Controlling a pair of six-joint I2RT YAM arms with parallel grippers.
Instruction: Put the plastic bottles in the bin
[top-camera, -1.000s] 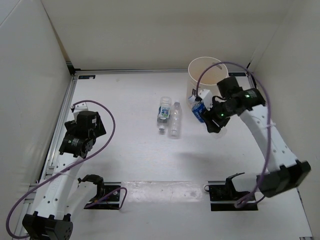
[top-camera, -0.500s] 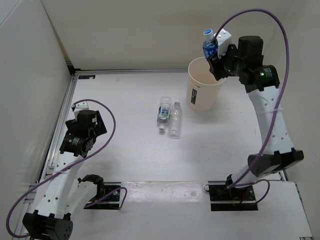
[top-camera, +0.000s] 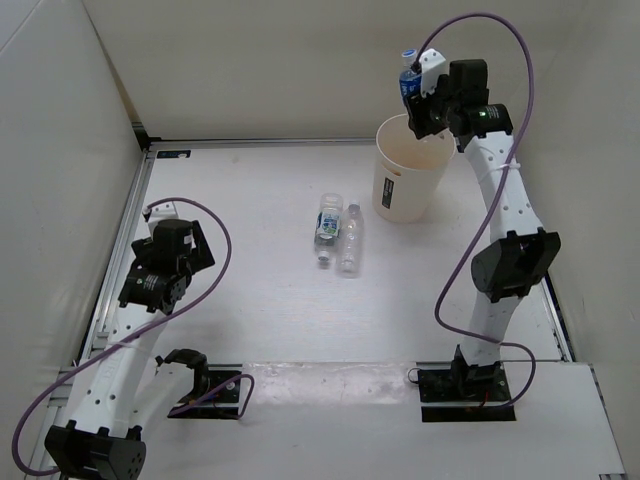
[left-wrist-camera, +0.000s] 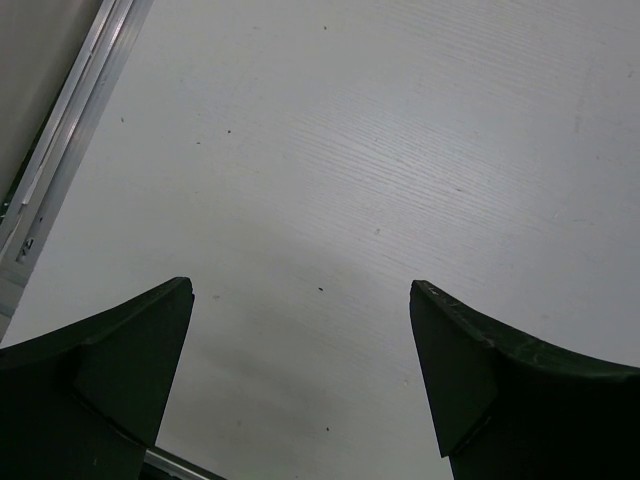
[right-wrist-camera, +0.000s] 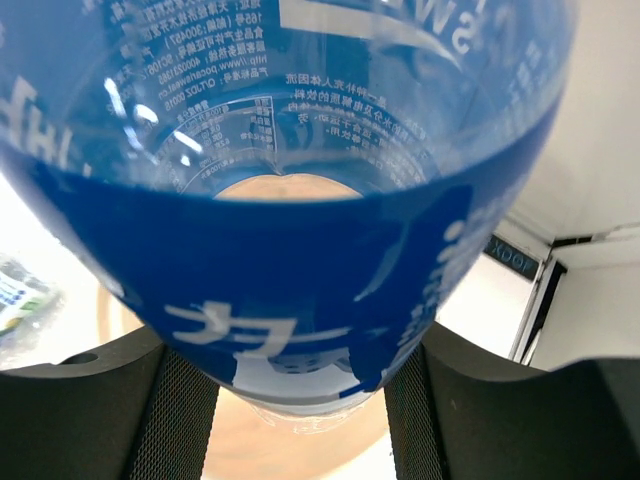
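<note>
While your right gripper (top-camera: 418, 100) clamps a blue-label bottle (top-camera: 408, 78) above the far rim of the bin (top-camera: 398, 198), second labelled bottle (top-camera: 327, 222) and plain bottle (top-camera: 349, 240) lie side by side left of it; left gripper (left-wrist-camera: 302, 290) jaws wide apart.

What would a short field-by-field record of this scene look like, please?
Right fingers: shut on the held bottle, blue label, high over the bin
Left fingers: open, empty, over bare table
Bin: upright, far right part of the table
Labelled bottle: lying on the table, left of the bin
Plain bottle: lying right beside the labelled one
</note>
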